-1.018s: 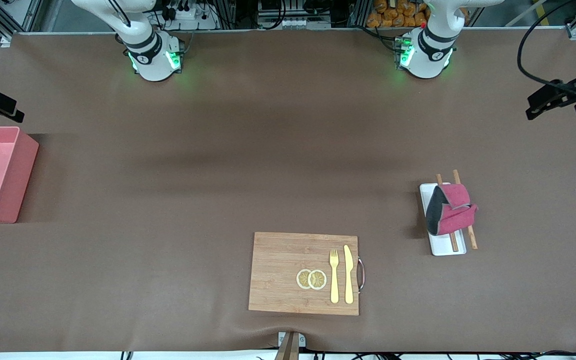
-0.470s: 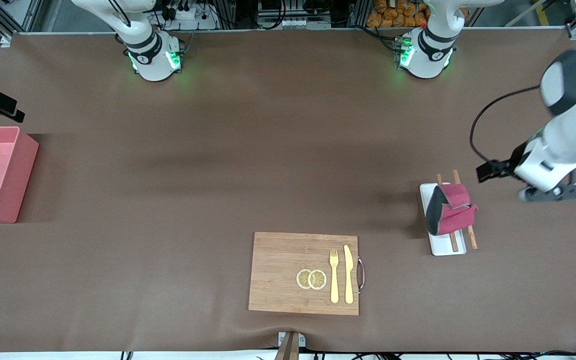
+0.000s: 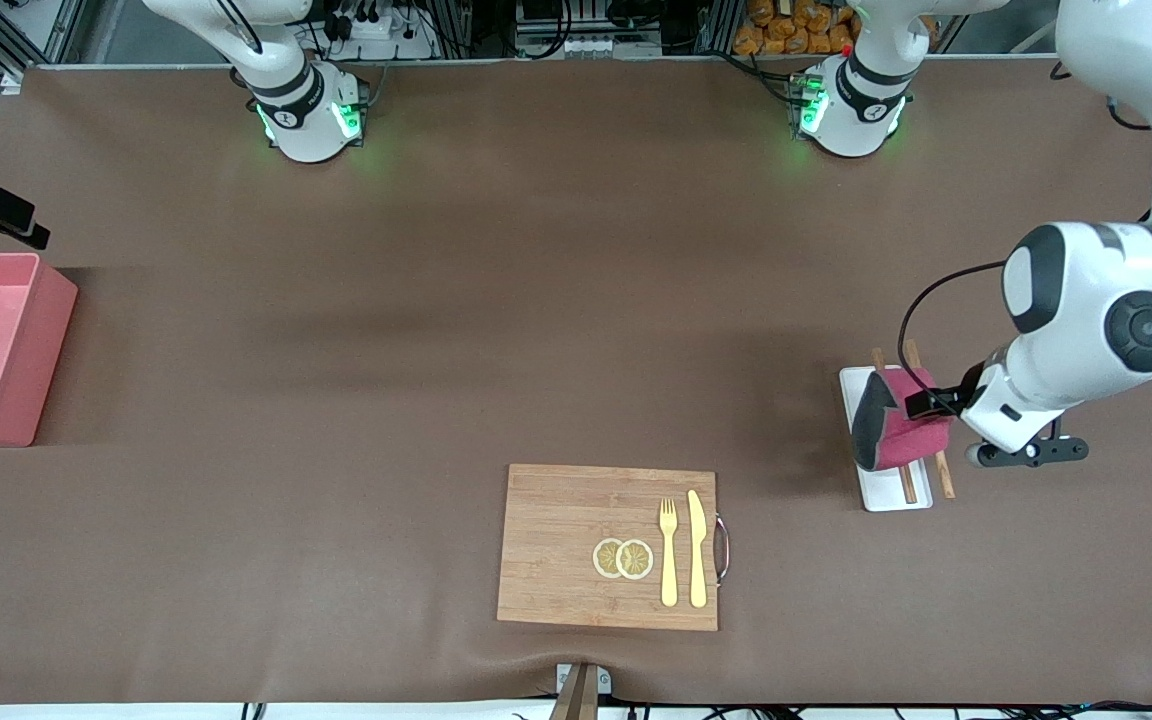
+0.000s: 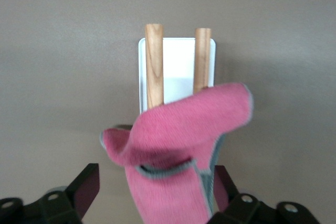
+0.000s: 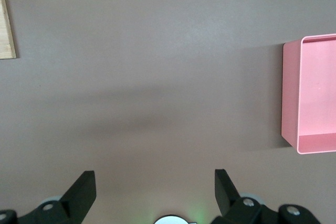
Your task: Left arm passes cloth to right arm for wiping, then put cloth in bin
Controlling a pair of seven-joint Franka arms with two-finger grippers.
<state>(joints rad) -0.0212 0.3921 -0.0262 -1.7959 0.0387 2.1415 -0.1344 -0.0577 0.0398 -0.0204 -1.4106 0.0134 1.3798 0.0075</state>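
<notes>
The cloth [image 3: 894, 432], magenta-red with a dark grey face, lies bunched on a white tray [image 3: 881, 495] toward the left arm's end of the table. My left gripper [image 3: 929, 404] hangs low over the cloth. In the left wrist view the left gripper [image 4: 156, 177] is open, with the cloth [image 4: 184, 140] below its two black fingers. The pink bin [image 3: 36, 350] stands at the right arm's end of the table. My right gripper [image 5: 153, 179] is open with nothing in it, over bare table, with the bin [image 5: 291, 93] off to one side. It is at the left edge of the front view.
Two wooden chopsticks [image 3: 944, 480] lie under the cloth on the tray [image 4: 178, 66]. A wooden cutting board [image 3: 566, 540] near the front camera carries a yellow fork [image 3: 669, 555], a knife [image 3: 698, 550] and two lemon slices [image 3: 623, 558].
The left arm has swung in from the table's end and come down toward the cloth, which is still below its fingers. The right arm's base has not moved.
</notes>
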